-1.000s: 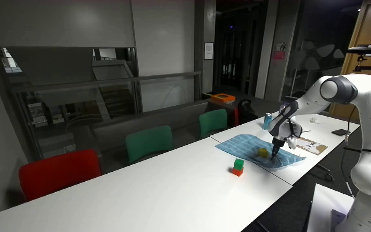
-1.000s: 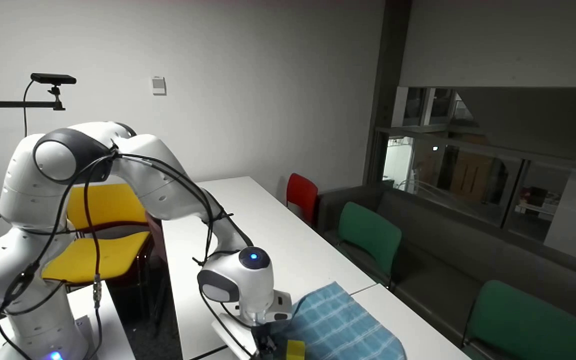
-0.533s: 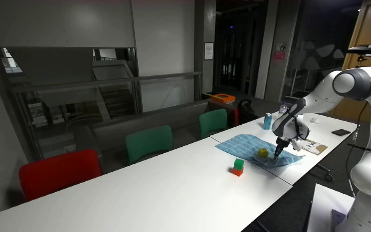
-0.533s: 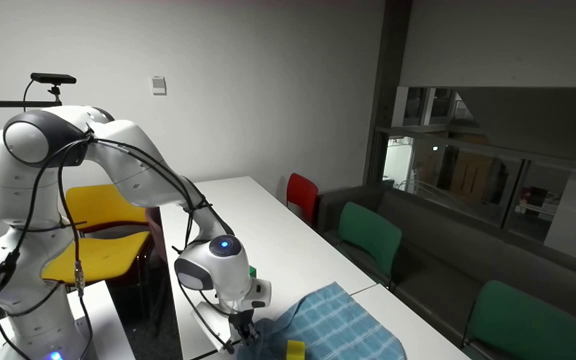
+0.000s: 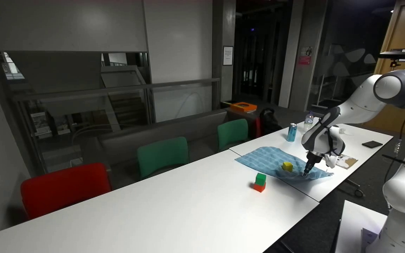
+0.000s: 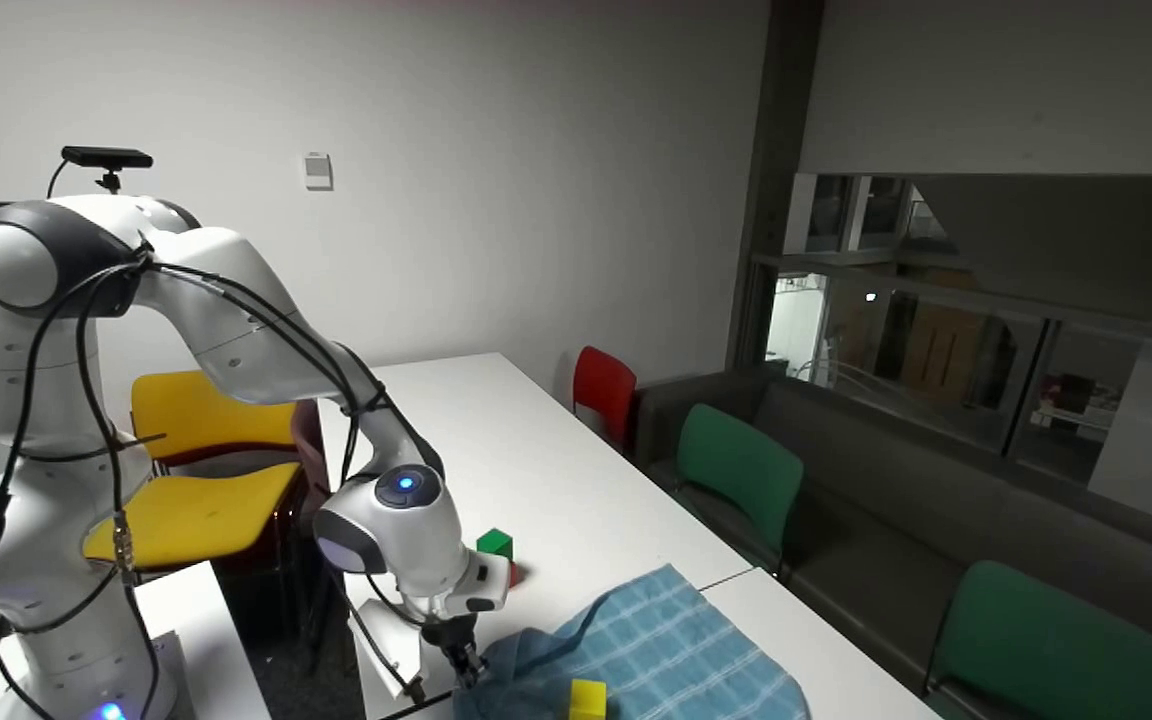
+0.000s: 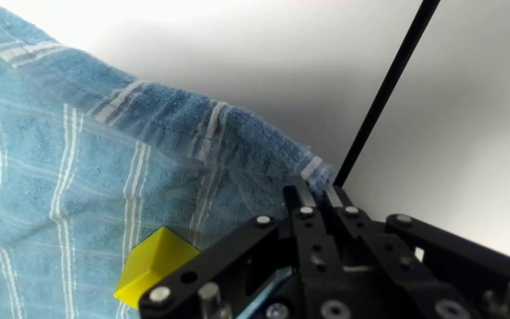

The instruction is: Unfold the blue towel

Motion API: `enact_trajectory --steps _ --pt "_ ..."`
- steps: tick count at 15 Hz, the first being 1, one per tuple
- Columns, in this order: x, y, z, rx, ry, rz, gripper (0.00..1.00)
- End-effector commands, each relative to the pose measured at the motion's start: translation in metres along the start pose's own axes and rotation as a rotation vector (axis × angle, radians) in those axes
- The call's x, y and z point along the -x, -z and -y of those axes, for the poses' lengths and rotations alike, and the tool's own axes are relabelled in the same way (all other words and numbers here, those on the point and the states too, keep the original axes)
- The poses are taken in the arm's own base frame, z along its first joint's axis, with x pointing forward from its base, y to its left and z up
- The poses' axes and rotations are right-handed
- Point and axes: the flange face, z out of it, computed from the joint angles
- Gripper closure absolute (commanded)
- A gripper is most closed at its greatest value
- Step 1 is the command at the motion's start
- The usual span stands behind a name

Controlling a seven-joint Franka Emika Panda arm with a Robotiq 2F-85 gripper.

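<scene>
The blue towel (image 5: 264,159) lies spread over the seam between two white tables, and it also shows in an exterior view (image 6: 681,640). In the wrist view the towel (image 7: 100,177) has pale stripes and one edge folded over. My gripper (image 7: 316,192) is closed on a corner of the towel at that edge, with a bit of cloth between its fingertips. In both exterior views the gripper (image 5: 305,174) (image 6: 471,672) is low, at the towel's edge on the robot's side. A yellow block (image 7: 157,261) sits on the towel beside the gripper.
A green block (image 5: 260,178) stands on a red block (image 5: 259,187) near the towel. A blue can (image 5: 292,132), a bottle (image 5: 308,121), a brown and white board (image 5: 346,161) and a dark flat object (image 5: 372,144) are on the far table. The seam (image 7: 388,88) runs past the gripper.
The gripper has moved back toward the robot's base, drawing the towel's held edge with it. The yellow block has barely shifted. The green and red blocks have come into sight behind the arm in one exterior view.
</scene>
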Motion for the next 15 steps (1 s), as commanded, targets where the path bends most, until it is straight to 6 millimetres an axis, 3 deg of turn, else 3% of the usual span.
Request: enact_trajectory --steps 1,3,5,13,15 --pt "0.017 0.010 0.010 0.017 0.024 -0.026 0.98" --pt "0.022 0.008 0.013 0.015 0.015 -0.025 0.98" --pt "0.026 0.007 0.016 0.017 0.006 -0.029 0.67" --pt "0.027 0.007 0.020 0.022 -0.005 -0.039 0.08" --pt "0.025 0.007 0.019 0.023 -0.010 -0.041 0.00"
